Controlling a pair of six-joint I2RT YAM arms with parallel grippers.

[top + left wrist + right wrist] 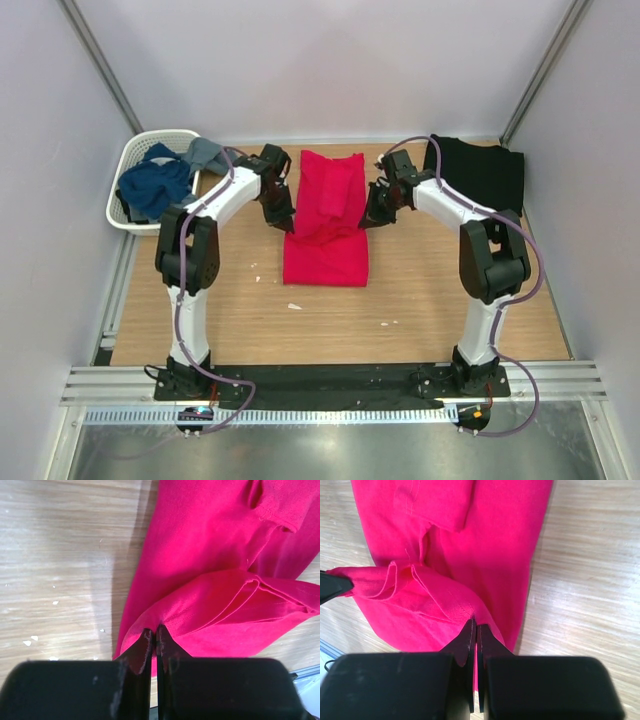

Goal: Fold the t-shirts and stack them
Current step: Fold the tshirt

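The crimson red t-shirt (328, 222) lies lengthways in the middle of the table, partly folded. My left gripper (281, 220) is shut on its left edge, pinching a hem fold (200, 605) lifted over the lower layer. My right gripper (372, 216) is shut on its right edge, pinching the same raised fold (440, 600). The fold sags between the two grippers. The black t-shirt (480, 172) lies folded at the far right corner of the table.
A white lattice basket (135, 165) at the far left holds blue and grey cloths (160, 185). Small white specks lie on the wood (294, 305). Walls close the table on three sides.
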